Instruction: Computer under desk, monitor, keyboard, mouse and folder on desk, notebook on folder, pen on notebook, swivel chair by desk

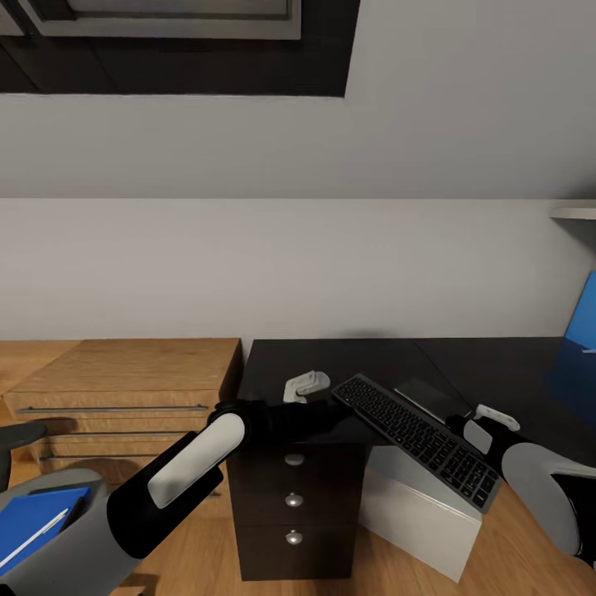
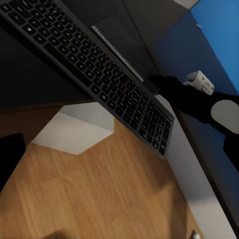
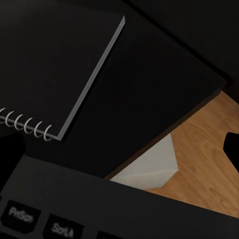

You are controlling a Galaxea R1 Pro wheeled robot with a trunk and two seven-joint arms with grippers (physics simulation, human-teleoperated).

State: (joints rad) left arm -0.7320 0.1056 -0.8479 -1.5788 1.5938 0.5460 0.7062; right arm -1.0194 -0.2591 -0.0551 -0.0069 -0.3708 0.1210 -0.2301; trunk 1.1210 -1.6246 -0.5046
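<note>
Spanning both arms, the flat dark-keyed, silver-framed keyboard (image 1: 418,439) tilts over the glossy black desk (image 1: 331,360) edge, above the plain white computer tower (image 1: 418,513). Left pincer (image 1: 305,386) at 10 o'clock, right pincer (image 1: 495,415) at 3; grip states cannot be told. The dark spiral notebook (image 3: 55,64) lies on the desk.

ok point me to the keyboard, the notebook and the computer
keyboard (image 1: 418,439): head view, middle of the key field.
notebook (image 3: 50,64): right wrist view, dark cover above the spiral rings.
computer (image 1: 414,505): head view, pale side face under the keyboard.
</note>
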